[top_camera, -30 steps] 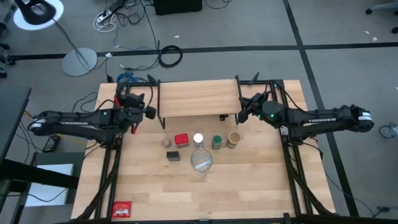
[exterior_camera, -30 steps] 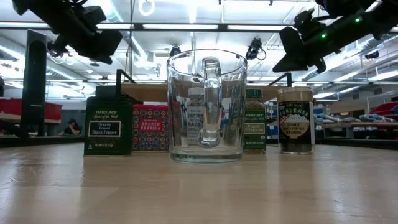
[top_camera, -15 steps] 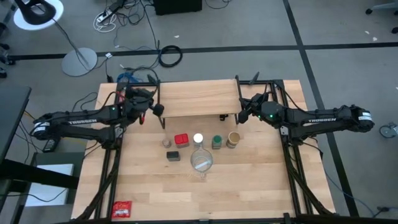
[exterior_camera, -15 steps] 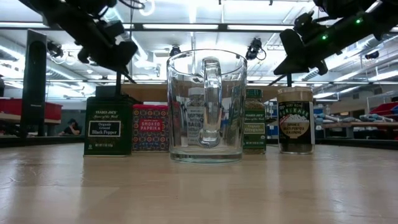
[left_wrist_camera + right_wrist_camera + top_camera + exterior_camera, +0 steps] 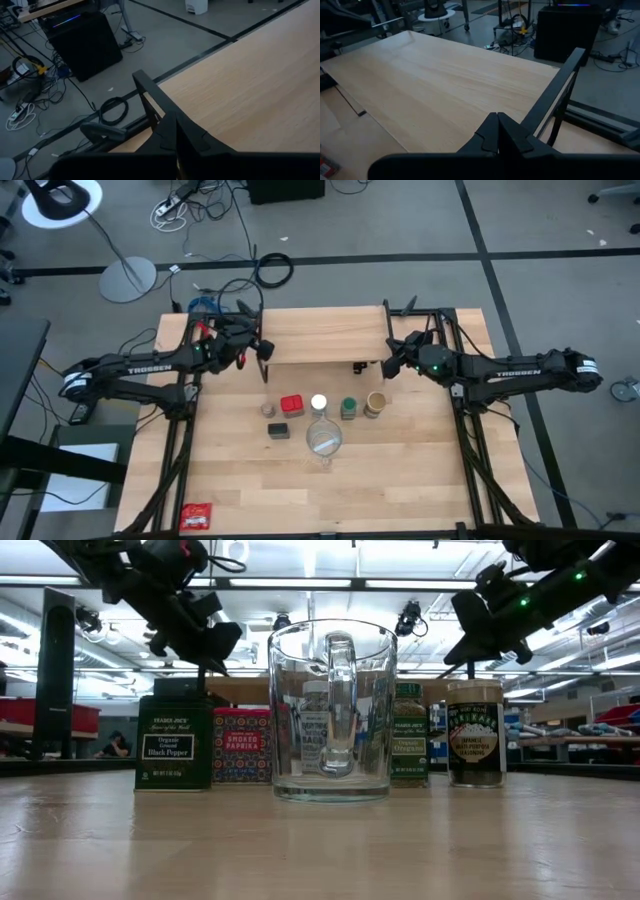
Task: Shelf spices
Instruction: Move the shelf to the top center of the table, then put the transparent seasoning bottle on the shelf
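- Seen from above: wooden table (image 5: 400, 480) on a grey floor strewn with cables, with the shelf (image 5: 320, 337) at the far middle, plank top bare.
- Left gripper (image 5: 262, 348) poised at the shelf's left end, right gripper (image 5: 388, 366) at its right end; both with fingers pressed together and nothing held.
- In front of the shelf, a loose row: tiny brownish jar (image 5: 268, 410), red tin (image 5: 292, 404), white-lidded jar (image 5: 319, 403), green-lidded jar (image 5: 348, 408), tan-lidded jar (image 5: 375, 404); dark green tin (image 5: 278, 430) just nearer, glass pitcher (image 5: 323, 440) beside it, red packet (image 5: 196, 516) well apart at the near left corner.
- From table height: pitcher (image 5: 331, 710) dominating the middle, black pepper tin (image 5: 173, 742) and paprika tin (image 5: 241, 745) to one side, two labelled jars to the other; a third jar probably behind the glass, hard to read through it.
- Both grippers up high in that level view, clear of every container.
- Left wrist: closed fingertips over the plank's edge and a black leg, floor cables beyond.
- Right wrist: likewise shut, facing bare plank (image 5: 445, 85) and its black frame.
- Progress, by judgement: none shelved, all six left to lift and place.
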### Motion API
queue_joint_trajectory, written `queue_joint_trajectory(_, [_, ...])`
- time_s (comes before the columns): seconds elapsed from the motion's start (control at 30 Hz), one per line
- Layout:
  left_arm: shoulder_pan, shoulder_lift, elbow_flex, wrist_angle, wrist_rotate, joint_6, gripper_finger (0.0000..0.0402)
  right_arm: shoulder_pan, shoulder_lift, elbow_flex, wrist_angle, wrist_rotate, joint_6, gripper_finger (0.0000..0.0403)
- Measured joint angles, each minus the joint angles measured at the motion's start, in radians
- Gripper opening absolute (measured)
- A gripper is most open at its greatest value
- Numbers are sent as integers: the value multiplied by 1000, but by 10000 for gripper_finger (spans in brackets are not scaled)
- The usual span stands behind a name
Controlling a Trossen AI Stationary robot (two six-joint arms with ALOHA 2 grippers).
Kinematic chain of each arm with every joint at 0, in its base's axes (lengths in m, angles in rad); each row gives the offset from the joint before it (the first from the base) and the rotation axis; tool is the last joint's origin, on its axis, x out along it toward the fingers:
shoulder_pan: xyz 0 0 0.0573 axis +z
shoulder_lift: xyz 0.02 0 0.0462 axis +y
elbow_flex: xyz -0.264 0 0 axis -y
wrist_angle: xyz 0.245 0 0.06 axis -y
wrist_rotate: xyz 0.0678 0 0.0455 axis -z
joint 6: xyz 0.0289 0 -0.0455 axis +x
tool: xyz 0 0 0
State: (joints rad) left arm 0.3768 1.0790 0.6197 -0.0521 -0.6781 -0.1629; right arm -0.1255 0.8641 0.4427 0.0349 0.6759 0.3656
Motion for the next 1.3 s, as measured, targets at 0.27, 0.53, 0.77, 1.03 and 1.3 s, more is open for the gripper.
queue_joint_trajectory(0.27, [22, 0, -1, 6, 18, 24, 0, 5, 1, 0, 3, -9, 0, 0])
queue_joint_trajectory(0.53, [14, -11, 1, 51, 24, 54, 8, 28, 3, -2, 148, -15, -163, 0])
queue_joint_trajectory(0.77, [8, -98, 4, 100, 20, 103, 22, 28, 2, -2, 302, -9, -306, 0])
queue_joint_trajectory(1.03, [-12, -295, 5, 148, 160, 111, 58, 34, -1, -2, 509, -165, -412, 0])
queue_joint_trajectory(1.3, [-36, -503, 8, 138, 642, 31, 112, 56, -1, -2, 695, -511, -420, 2])
